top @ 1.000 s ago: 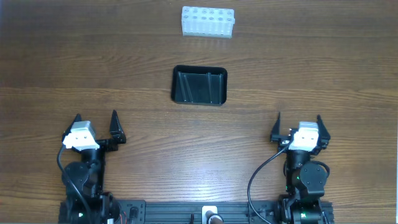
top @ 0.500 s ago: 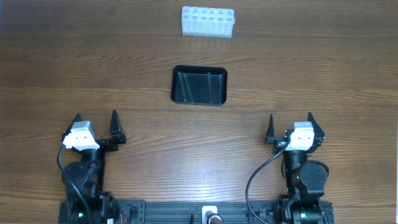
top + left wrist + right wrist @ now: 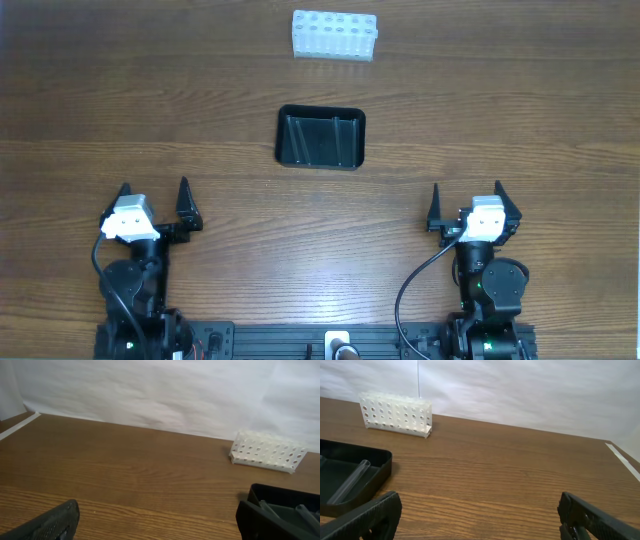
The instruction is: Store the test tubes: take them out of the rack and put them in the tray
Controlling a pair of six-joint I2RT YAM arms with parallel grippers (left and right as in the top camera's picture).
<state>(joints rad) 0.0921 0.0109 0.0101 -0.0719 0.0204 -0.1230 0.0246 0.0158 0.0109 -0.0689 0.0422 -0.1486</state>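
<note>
My top camera looked straight down from high above, taking in the whole table [image 3: 150,120]. Each wrist camera sat low and close to the wood, facing the white backdrop [image 3: 150,390] at the far side; both of them shared the rack [image 3: 267,451] and the black tray [image 3: 381,472].

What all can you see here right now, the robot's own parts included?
Rack: one, white, at the table's far edge, beyond the tray; whether it holds tubes cannot be told.
Tray: one, black, mid-table, nearer the arms than the rack.
Test tubes: at least two, clear, lying in the tray.
Table: one, brown wood, under everything.
Backdrop: one, white, behind the table.
Left arm: one, black and white, near left, jaws open.
Right arm: one, black and white, near right, jaws open.
</note>
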